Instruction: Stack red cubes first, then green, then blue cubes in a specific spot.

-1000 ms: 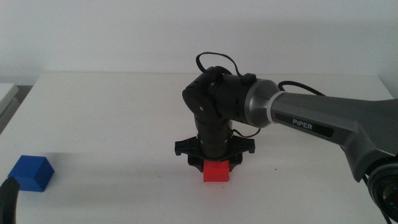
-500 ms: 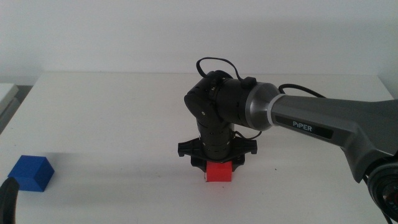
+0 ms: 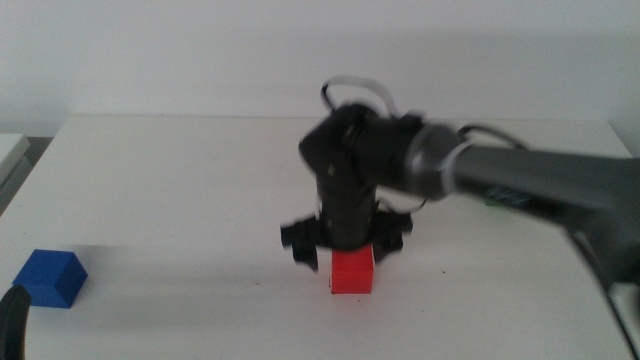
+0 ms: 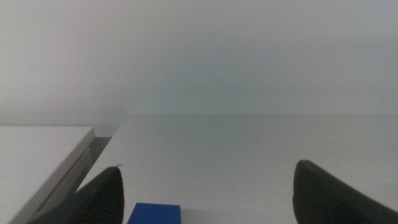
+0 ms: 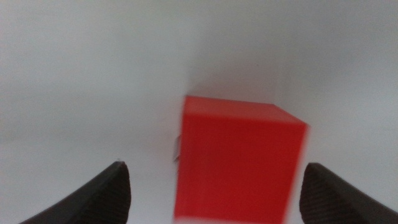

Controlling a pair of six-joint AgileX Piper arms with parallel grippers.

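Right end effector (image 5: 211, 186): you are seeing its jaws spread wide, gripping nothing, just above the red cube (image 3: 352, 272) sitting mid-tabletop (image 3: 180, 190). Risk: a jaw is passing close and could nudge the cube off its spot. Left end effector (image 4: 205, 193): jaws apart, waiting short of the blue cube (image 3: 51, 278).

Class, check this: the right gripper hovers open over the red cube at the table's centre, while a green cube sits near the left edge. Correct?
Not quite. The cube near the left edge is a blue cube, as the middle view shows. The rest holds: the right gripper is open over the red cube.
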